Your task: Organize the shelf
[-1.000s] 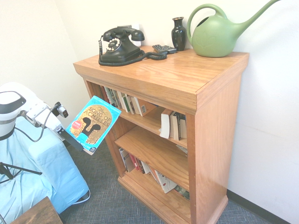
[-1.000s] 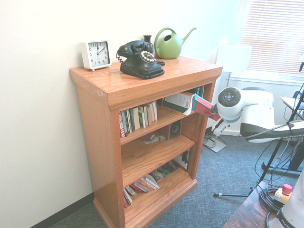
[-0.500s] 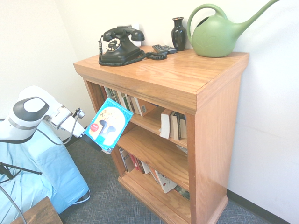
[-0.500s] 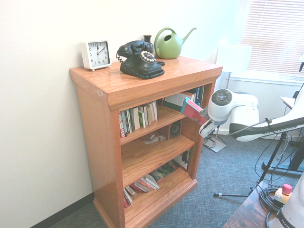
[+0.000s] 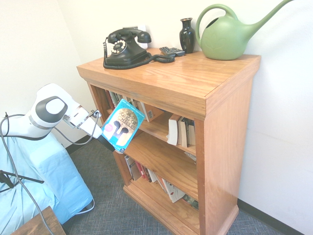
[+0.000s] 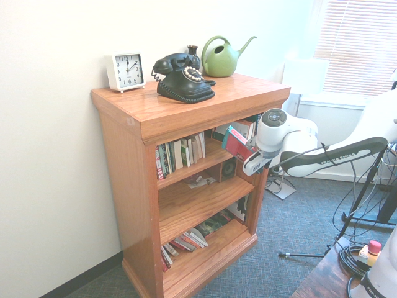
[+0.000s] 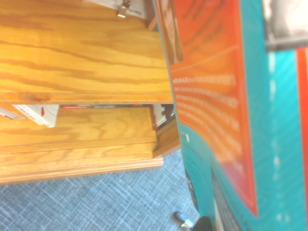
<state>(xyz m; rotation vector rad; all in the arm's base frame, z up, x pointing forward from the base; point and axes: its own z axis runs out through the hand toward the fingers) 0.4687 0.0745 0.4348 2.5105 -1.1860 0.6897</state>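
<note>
Hand [image 5: 108, 143] — pinching a teal book [image 5: 123, 126] (tilted) — just before the shelf [image 5: 215, 127].

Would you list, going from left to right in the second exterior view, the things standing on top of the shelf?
On the shelf: white clock → black rotary phone → dark vase, mostly hidden behind the phone → green watering can.

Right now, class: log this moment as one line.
jaws: shut on teal paperback | position: at bookcase front, top tier level | placed: not yet
</note>
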